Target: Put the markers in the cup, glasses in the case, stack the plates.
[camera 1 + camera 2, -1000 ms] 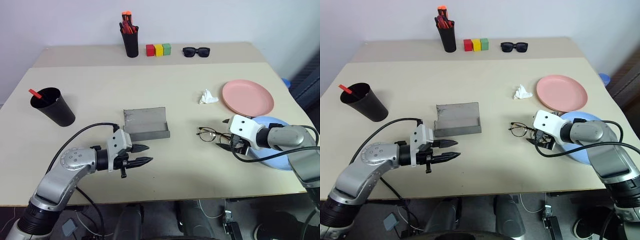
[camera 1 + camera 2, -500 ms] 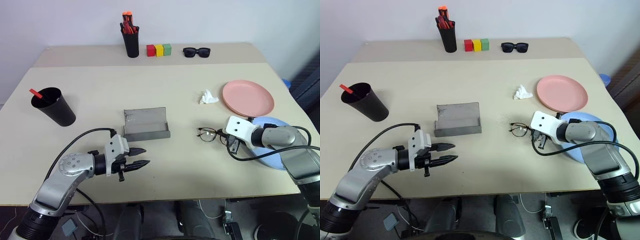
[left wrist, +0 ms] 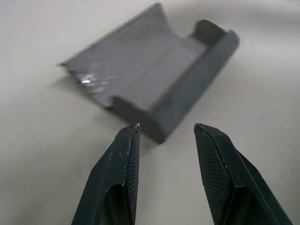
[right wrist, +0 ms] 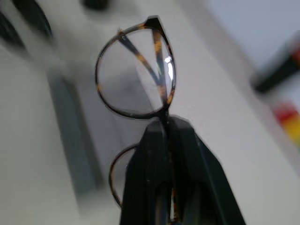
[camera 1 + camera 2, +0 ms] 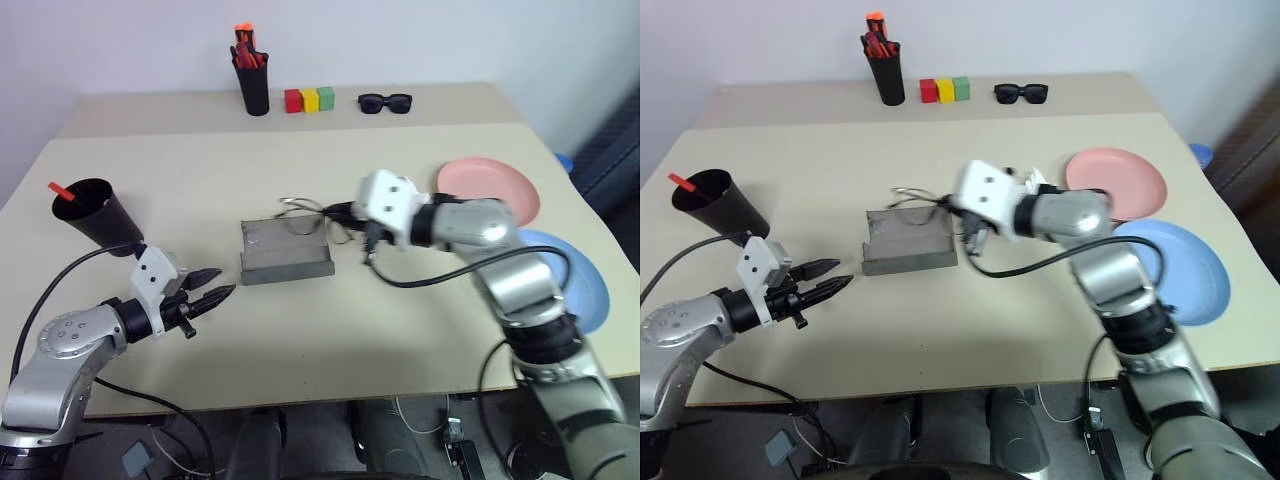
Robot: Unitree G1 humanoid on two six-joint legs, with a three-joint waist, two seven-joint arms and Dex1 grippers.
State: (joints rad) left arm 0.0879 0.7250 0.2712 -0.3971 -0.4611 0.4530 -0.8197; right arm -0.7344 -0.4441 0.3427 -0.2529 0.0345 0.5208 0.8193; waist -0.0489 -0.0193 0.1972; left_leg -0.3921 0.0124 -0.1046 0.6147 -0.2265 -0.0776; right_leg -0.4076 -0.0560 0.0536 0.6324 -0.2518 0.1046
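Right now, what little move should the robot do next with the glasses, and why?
Probably lower them a little into the open grey felt-like case. The right claw is shut on the thin wire-framed glasses, holding them just over the case, not yet inside.

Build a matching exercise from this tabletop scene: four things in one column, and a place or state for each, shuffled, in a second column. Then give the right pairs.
Things
1. glasses
2. case
3. pink plate
4. cup

Places or states
A. lying open on the table
B. holds a red marker
C. pinched in the right gripper
D. beside the blue plate, not stacked

Pairs: 1-C, 2-A, 3-D, 4-B
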